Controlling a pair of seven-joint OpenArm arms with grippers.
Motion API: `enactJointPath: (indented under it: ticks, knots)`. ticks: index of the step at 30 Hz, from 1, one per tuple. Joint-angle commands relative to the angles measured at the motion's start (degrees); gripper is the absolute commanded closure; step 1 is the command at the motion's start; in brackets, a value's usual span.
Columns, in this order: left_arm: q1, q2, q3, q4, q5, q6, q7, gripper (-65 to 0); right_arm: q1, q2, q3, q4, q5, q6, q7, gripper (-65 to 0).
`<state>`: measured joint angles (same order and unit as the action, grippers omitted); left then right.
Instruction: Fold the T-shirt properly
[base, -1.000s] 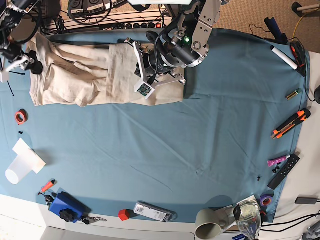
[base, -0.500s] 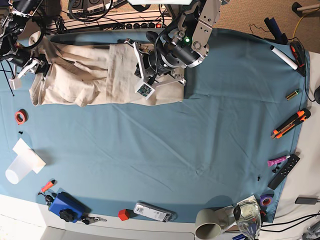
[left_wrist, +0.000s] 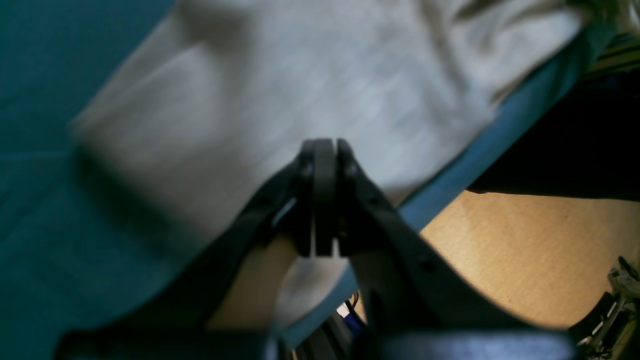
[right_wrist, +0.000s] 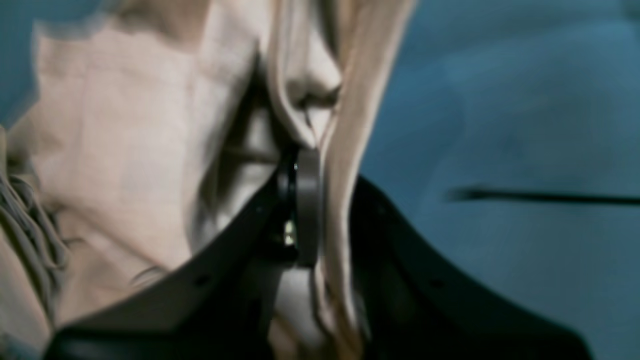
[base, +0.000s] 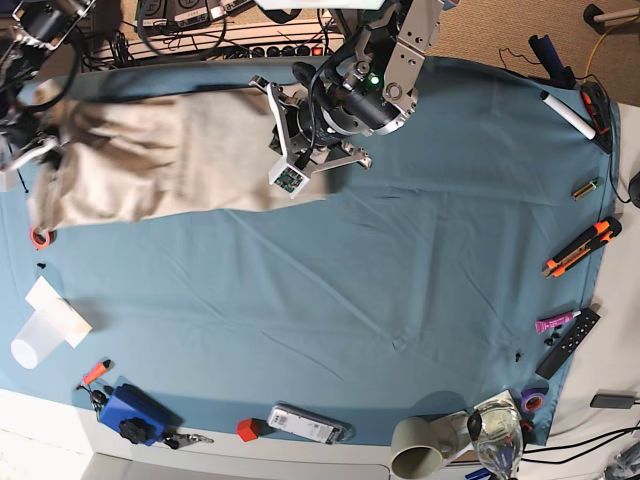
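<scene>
The beige T-shirt (base: 170, 160) lies stretched and blurred along the far side of the teal table cloth (base: 380, 290). My right gripper (base: 22, 152) is at its left end. In the right wrist view this gripper (right_wrist: 306, 167) is shut on the T-shirt (right_wrist: 120, 150), with folds of cloth pinched between the fingers. My left gripper (base: 318, 165) sits at the shirt's right end. In the left wrist view it (left_wrist: 320, 150) is shut, tips over the T-shirt (left_wrist: 280, 90); I see no cloth between its pads.
A red tape ring (base: 40, 237) and a white cup (base: 45, 330) lie at the left. A blue tool (base: 130, 412) sits at the front left. At the right are a marker (base: 565, 115), an orange cutter (base: 580, 248) and a black remote (base: 568, 342). Cables run behind the table's far edge.
My right gripper has closed on the shirt's left end and pulled it left and toward the front. The shirt has slid along and its right edge has drawn left. The left arm has barely moved.
</scene>
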<state>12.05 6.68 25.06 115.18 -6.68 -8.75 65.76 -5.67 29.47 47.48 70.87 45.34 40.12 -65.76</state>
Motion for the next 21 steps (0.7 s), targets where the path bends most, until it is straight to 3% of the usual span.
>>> enactJointPath:
  ticks: [1,8,14,21]
  knots:
    - [-0.26,0.76,0.20,1.11,-0.59,-0.02,-0.70,0.0,2.38,2.82,1.84,1.03,0.39,-0.12,2.38,0.0]
    - [0.70,0.76,0.20,1.79,-0.59,0.00,-0.59,0.0,4.39,6.93,3.21,1.03,0.42,-0.12,-0.72,0.0]
    - [3.74,0.44,0.20,6.27,2.43,0.04,-0.63,0.0,4.39,6.38,3.21,1.11,13.49,-0.12,-11.13,0.0]
    - [7.61,-4.07,0.15,11.47,9.62,3.93,-0.68,0.0,4.39,6.38,3.21,1.14,20.81,-0.12,-14.24,0.0]
